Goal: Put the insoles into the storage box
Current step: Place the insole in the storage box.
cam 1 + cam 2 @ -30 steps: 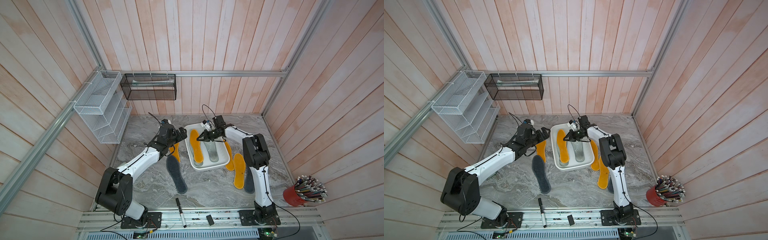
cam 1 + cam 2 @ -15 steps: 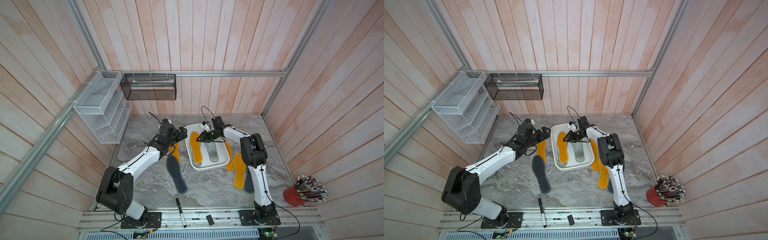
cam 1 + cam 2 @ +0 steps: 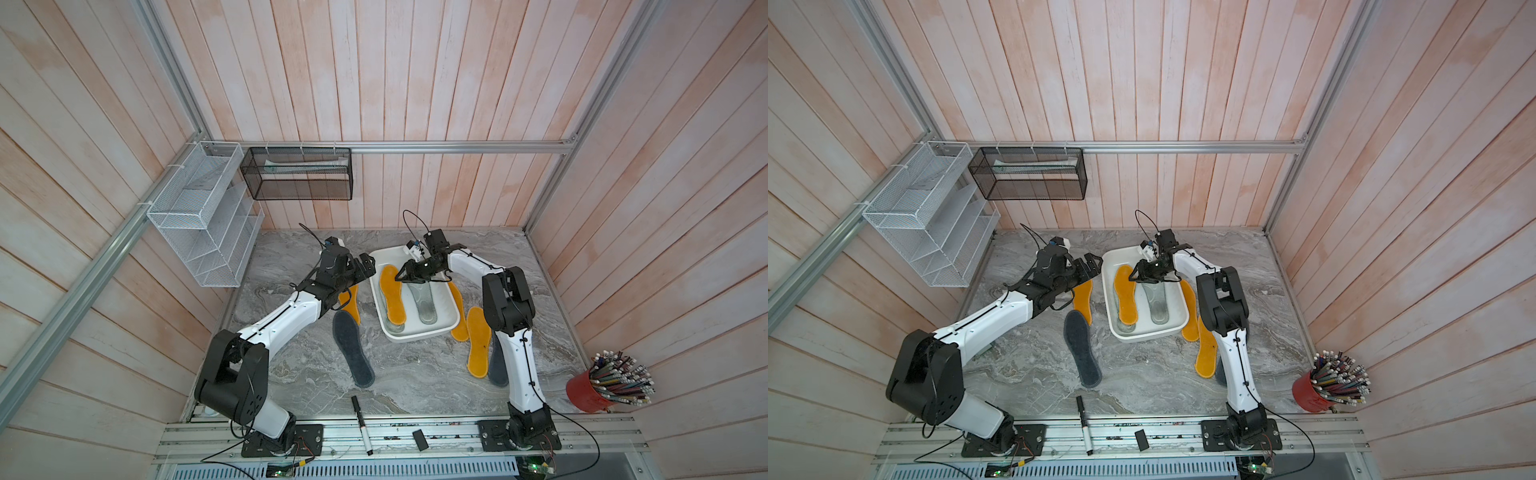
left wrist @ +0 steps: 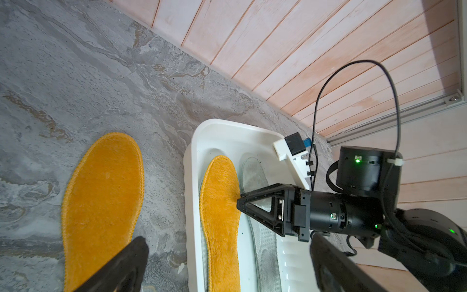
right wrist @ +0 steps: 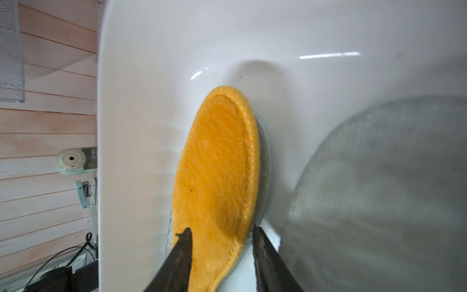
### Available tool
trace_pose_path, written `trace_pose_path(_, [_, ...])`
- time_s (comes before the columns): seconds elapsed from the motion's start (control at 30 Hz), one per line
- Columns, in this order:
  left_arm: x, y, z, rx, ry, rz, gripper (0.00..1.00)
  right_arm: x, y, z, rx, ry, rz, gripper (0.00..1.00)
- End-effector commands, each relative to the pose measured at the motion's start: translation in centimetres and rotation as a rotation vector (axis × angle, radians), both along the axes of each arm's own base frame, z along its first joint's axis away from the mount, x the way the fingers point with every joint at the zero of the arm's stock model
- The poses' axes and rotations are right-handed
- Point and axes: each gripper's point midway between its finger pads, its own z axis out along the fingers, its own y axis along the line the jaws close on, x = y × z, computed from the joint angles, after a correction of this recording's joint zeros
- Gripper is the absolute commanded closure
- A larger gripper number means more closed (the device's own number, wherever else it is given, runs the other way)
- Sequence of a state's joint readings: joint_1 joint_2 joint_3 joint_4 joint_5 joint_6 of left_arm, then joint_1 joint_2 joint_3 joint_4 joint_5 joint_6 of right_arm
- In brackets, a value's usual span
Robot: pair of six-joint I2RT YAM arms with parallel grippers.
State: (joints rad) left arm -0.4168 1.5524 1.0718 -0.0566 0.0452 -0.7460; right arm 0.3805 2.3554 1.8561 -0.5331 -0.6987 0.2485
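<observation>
You've got the right gripper down inside the storage box, its fingers standing apart to either side of one end of a yellow insole. They clamp nothing, though whether a tip brushes the pile I can't tell from the wrist view. That insole lies flat in the box's left half, on top of a pale translucent insole whose end peeks out toward the arm bases. A second translucent insole lies beside it in the right half. Your left gripper hangs empty with its fingers spread wide, close to the box's left rim and over the far end of a table-side yellow insole that rests on the marble table just beside the box. A dark grey insole lies nearer the bases on that side. To the box's right, two more yellow insoles lie side by side, touching, and another grey insole is partly hidden under the right arm.
</observation>
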Motion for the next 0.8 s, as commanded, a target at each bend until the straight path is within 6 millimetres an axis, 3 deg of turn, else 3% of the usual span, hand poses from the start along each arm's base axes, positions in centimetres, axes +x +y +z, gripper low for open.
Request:
trace_pose_path(0.0, [1.0,-0.2,1.1,-0.018,-0.028,0.002,0.0,0.8,-1.7,2.5,-0.074,-0.07,-0.01,0.57])
trace_pose_path(0.1, [1.3,-0.4,1.1,-0.023,-0.025,0.002,0.0,1.0,-2.5,4.3,-0.09,-0.117,-0.012,0.55])
trace_pose_path(0.3, [2.4,-1.5,1.0,-0.037,-0.015,-0.027,0.0,0.8,-3.9,10.6,-0.068,-0.249,-0.016,0.52])
trace_pose_path(0.47, [3.5,-2.1,1.8,-0.038,-0.03,-0.038,0.0,-0.6,-8.0,14.2,-0.097,-0.29,-0.15,0.5])
trace_pose_path(0.63, [4.6,-2.8,2.8,-0.044,-0.047,-0.055,0.0,-4.3,-15.8,13.9,-0.119,-0.165,-0.42,0.51])
trace_pose_path(0.77, [5.1,-3.1,3.1,-0.047,-0.05,-0.062,0.0,-9.3,-20.6,11.1,-0.255,-0.017,-0.522,0.52])
